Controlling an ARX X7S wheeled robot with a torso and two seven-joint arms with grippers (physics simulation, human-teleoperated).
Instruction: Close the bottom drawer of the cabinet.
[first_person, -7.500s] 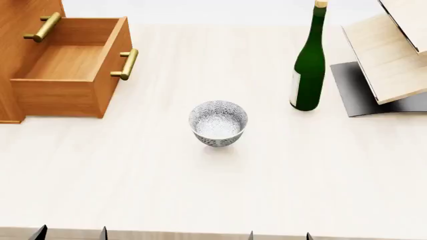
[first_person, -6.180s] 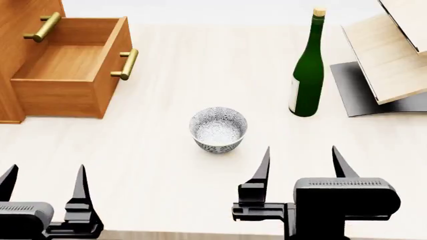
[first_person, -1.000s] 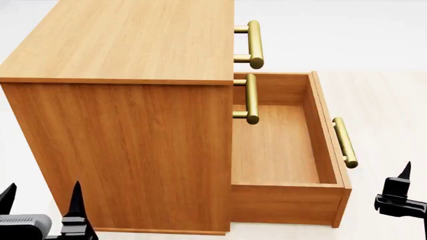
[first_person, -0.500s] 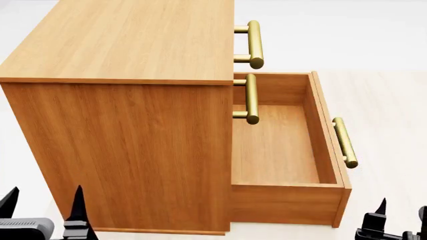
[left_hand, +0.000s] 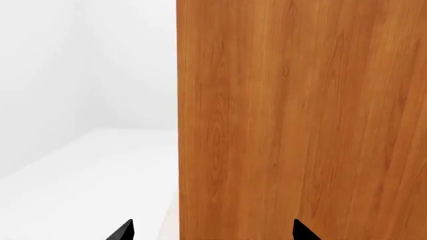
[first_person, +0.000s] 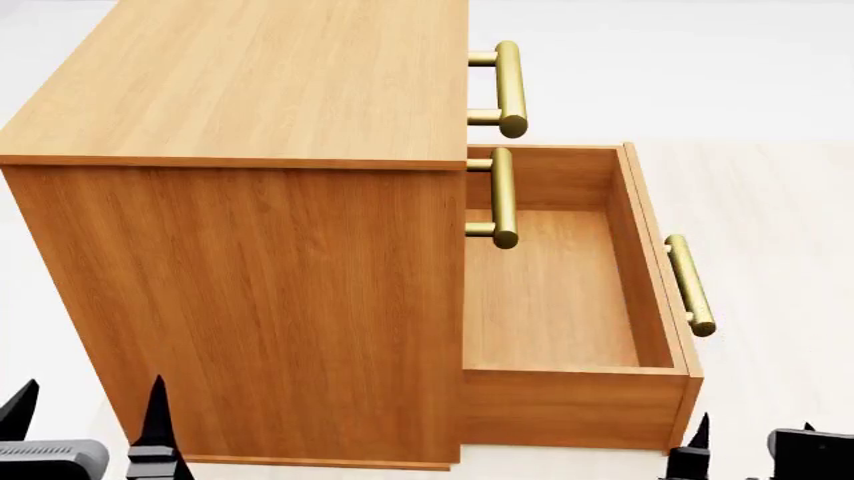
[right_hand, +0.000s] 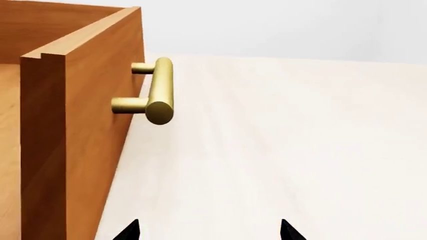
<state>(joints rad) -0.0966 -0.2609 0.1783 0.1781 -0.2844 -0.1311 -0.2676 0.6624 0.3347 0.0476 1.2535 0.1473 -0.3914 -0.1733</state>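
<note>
Progress so far is basically zero: the bottom drawer sticks fully out of the cabinet on the bench, and our right end effector waits wide, empty, beside its front.

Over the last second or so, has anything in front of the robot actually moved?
Only the arms. In the head view, the right gripper has sunk toward the bottom edge and drifted left, closer to the corner of the bottom drawer; the left gripper dipped slightly. Nothing was grasped. The drawer is still pulled out of the cabinet, its handle untouched.
</note>
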